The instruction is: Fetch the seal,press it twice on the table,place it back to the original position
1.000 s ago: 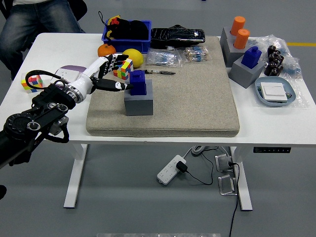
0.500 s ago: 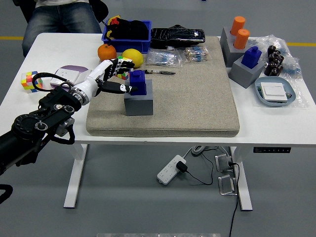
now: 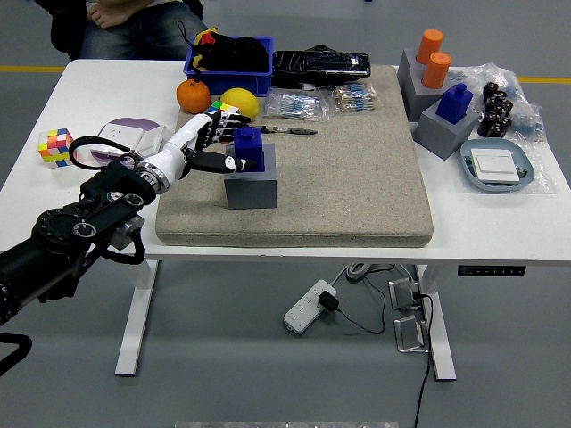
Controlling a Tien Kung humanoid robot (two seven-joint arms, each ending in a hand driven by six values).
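Left hand [image 3: 214,147] reaches in from the left, fingers spread around the blue seal [image 3: 249,149], thumb at its near side; firm grip not certain. Seal sits upright in its grey block [image 3: 251,188] on the beige mat [image 3: 357,178], bench [image 3: 107,98] beneath.

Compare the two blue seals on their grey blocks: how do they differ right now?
The near blue seal sits on the mat with the left robot hand reaching around it. The far blue seal stands off the mat by the orange cylinders, untouched. Both are dark blue and sit in grey blocks.
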